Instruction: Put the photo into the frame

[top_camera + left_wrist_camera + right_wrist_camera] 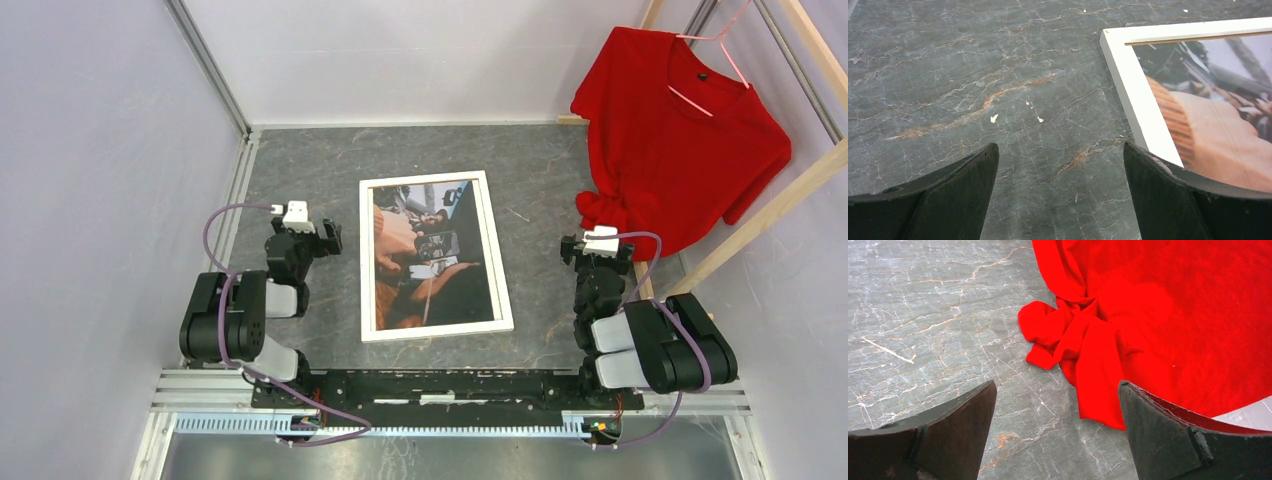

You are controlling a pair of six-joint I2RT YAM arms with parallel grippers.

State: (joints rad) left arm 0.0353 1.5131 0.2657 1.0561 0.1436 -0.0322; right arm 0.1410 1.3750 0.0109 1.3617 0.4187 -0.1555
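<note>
The white frame (497,260) lies flat in the middle of the grey marble table, and the photo (430,255) shows face up inside its rails. In the left wrist view the frame's corner (1135,85) and part of the photo (1218,115) sit to the right. My left gripper (305,232) hovers left of the frame, open (1060,155), with only bare table between its fingers. My right gripper (597,248) is right of the frame, open (1058,390), holding nothing.
A red shirt (680,150) hangs on a hanger from a bare-wood rack (780,200) at the back right, its hem bunched on the table (1068,340) just ahead of my right gripper. White walls enclose the table on three sides.
</note>
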